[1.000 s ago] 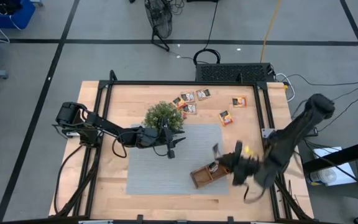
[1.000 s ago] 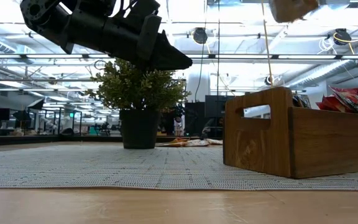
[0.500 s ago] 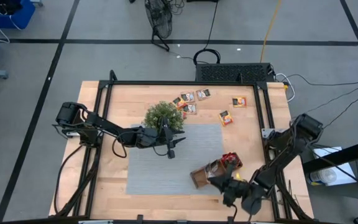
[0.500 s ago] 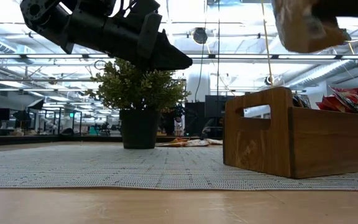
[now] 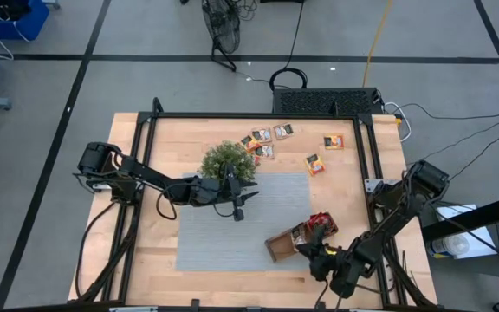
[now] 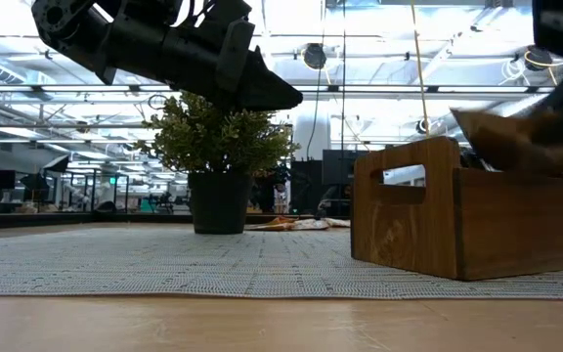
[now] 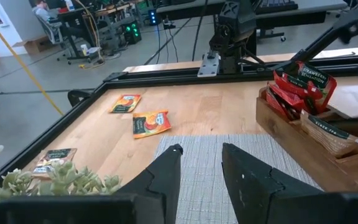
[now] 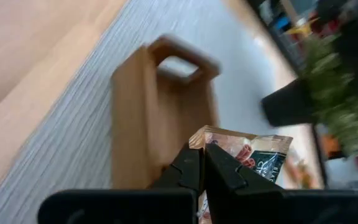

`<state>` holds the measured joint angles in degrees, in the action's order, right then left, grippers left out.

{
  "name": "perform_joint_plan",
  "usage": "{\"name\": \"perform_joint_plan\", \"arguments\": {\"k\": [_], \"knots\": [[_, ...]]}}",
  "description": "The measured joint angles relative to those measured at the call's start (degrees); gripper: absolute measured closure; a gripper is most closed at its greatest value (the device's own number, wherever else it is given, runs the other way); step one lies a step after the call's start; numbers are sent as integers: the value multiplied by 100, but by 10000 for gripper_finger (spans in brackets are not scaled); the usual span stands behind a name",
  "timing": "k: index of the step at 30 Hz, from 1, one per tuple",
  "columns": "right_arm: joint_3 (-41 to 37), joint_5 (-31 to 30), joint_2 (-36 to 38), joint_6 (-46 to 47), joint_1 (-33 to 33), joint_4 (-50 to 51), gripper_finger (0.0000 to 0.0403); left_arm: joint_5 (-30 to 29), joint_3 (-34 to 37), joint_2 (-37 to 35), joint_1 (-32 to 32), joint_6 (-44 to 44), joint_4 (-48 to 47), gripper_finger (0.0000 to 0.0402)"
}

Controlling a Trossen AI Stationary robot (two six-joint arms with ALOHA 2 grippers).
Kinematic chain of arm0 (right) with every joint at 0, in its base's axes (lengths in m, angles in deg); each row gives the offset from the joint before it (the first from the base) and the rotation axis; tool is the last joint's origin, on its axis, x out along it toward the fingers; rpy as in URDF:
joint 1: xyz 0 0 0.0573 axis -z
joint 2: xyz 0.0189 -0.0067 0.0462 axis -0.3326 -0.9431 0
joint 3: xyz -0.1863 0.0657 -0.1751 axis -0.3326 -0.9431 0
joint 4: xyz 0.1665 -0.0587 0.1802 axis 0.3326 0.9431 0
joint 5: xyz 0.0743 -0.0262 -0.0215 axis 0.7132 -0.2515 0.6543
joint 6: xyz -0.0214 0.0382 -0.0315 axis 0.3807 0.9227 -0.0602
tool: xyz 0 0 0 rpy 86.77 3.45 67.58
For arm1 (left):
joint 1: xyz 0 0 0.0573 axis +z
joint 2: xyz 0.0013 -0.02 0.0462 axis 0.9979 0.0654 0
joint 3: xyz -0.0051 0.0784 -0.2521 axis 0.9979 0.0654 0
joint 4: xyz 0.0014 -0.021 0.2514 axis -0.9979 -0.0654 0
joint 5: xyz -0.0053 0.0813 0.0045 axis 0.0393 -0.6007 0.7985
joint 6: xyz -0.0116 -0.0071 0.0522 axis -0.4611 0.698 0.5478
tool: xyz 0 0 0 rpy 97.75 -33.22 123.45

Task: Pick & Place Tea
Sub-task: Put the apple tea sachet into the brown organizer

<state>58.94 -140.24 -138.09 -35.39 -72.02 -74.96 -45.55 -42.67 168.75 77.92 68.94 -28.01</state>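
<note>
The tea is small flat sachets: several lie on the wood at the far side (image 5: 267,139), with two orange ones (image 7: 152,123) farther right. Red ones stand in the brown wooden tray (image 5: 286,243). My right gripper (image 5: 312,253) is at the tray's near end, shut on a pale sachet with red print (image 8: 253,154). In the low view that sachet (image 6: 511,142) shows blurred just above the tray's rim (image 6: 409,156). My left gripper (image 7: 201,155) hovers open and empty beside the potted plant (image 5: 228,162). My right gripper pinches the pale sachet at one edge (image 8: 229,148) between its two fingers. The rest of the sachet sticks out past the fingertips. The fingers slant downward, coming from the table's near right side toward the tray. The sachet is lifted clear, tilted, over the tray.
The tray and plant stand on a grey woven mat (image 5: 232,225) in the table's middle. The tray has a handle cut-out in its end wall (image 6: 404,176). A black frame (image 5: 258,115) runs around the tabletop.
My right gripper has come down and toward the table's near edge with the sachet, tipping its fingers lower. It has gone from high above the tray to just over the tray's near end. It has stayed shut on the sachet.
</note>
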Motion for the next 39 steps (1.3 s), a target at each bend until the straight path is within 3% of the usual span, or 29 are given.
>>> {"name": "perform_joint_plan", "arguments": {"k": [9, 19, 24, 31, 39], "knots": [[0, 112, 0, 308, 155, 289, 390, 4, 0, 0, -1, -13, -1, 279], [0, 298, 5, 449, 349, 511, 285, 7, 0, 0, -5, -47, 1, 279], [-2, 263, 140, 206, 336, 183, 257, 9, 0, 0, -5, -32, 1, 279], [0, 252, 661, -429, 336, -930, 258, 18, 0, 0, -5, -32, 1, 279], [-91, 214, 1641, 142, 358, -714, 279, 22, 0, 1, -5, -605, 347, 279]]}}
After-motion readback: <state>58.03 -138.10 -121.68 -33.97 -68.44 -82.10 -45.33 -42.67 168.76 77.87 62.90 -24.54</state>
